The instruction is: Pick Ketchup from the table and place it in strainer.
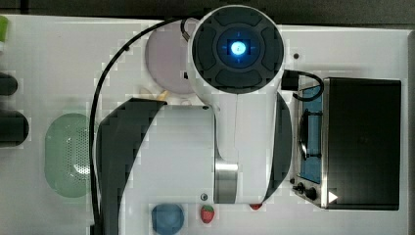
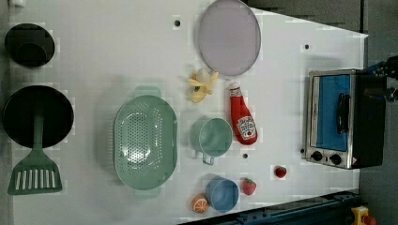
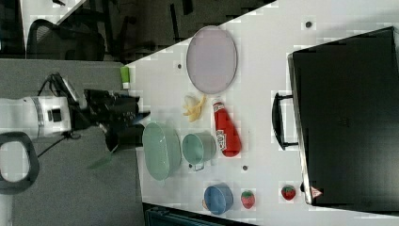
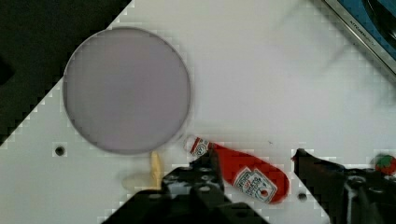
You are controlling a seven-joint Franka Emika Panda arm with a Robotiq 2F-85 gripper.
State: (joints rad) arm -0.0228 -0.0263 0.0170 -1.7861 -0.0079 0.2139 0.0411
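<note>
Top view has the big white robot arm [image 1: 230,122] covering the middle of the table, so the Ketchup is hidden there, and the strainer [image 1: 66,154] at the left is partly covered by the arm's black cable. Left view shows the Ketchup [image 2: 241,117] lying flat between the green cup [image 2: 212,137] and the toaster oven [image 2: 340,117], below the lilac plate [image 2: 229,36]. Wrist view shows the gripper [image 4: 254,175] with its fingers apart, one on each side of the bottle, gripping nothing.

Top view: pale green perforated oval plastic strainer [image 1: 66,155] partly hidden at centre left behind the white robot arm [image 1: 215,122]; round lilac plate [image 1: 166,58] half covered at upper centre. Wrist view: small red strawberry [image 4: 385,163] cut off at right edge.
</note>
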